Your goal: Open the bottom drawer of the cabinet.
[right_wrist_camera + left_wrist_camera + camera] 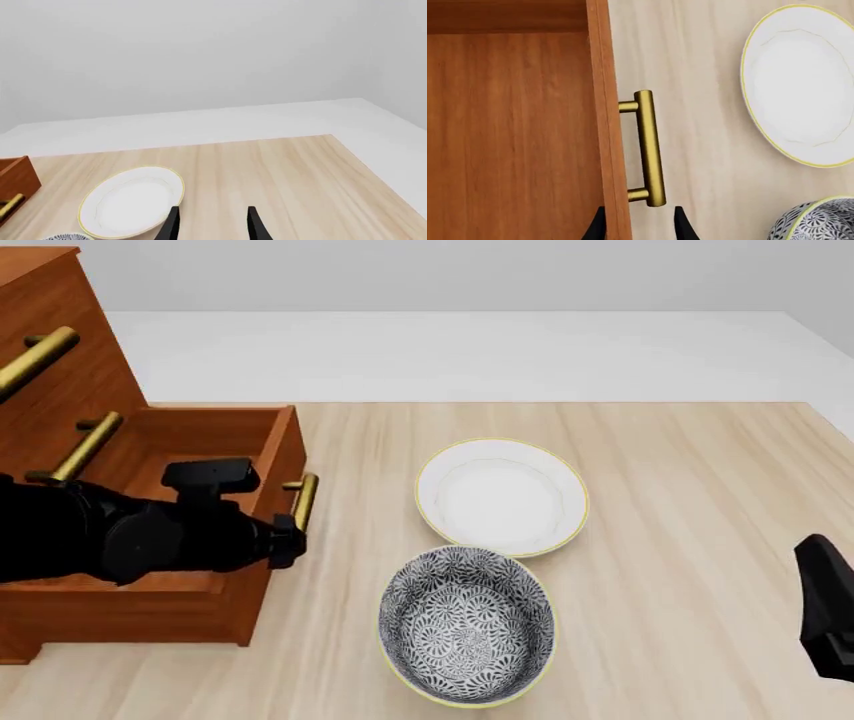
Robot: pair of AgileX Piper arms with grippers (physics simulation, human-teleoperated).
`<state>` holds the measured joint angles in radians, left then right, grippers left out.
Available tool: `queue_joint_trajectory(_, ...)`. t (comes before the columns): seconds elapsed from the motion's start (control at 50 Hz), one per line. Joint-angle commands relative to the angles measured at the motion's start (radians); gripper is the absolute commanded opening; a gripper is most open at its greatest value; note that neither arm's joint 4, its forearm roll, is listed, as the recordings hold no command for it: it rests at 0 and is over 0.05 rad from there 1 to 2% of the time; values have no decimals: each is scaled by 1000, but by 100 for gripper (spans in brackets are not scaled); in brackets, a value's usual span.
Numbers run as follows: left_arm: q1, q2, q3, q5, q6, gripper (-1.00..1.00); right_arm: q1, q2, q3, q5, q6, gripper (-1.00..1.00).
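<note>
On table (pixel 667 490), bottom drawer (pixel 200 430) stands open; patterned bowl (pixel 467 625) holds nothing.

Reddish-brown wood with fine straight grain and a satin finish on the bottom drawer (pixel 507 140) and cabinet (pixel 60 340). Brushed brass metal on the handle (pixel 649 147), softly gleaming. Pale, matt wood grain across the worktop (pixel 667 500). Glossy white glaze, yellow-rimmed, on the plate (pixel 502 497). Smooth, black-and-white patterned glaze on the bowl (pixel 466 625). Matt black on the left claw (pixel 639 225).
</note>
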<state>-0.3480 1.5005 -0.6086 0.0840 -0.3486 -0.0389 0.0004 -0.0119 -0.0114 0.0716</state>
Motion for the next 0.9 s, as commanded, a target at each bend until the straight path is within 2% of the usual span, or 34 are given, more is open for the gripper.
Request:
queue_joint_trajectory(0.02,-89,36,-45,-27,51,100,-2,0,-1,-1,2,100)
queue_joint_trajectory(0.9,29,-191,-119,210,171,100,4,0,8,-6,1,100)
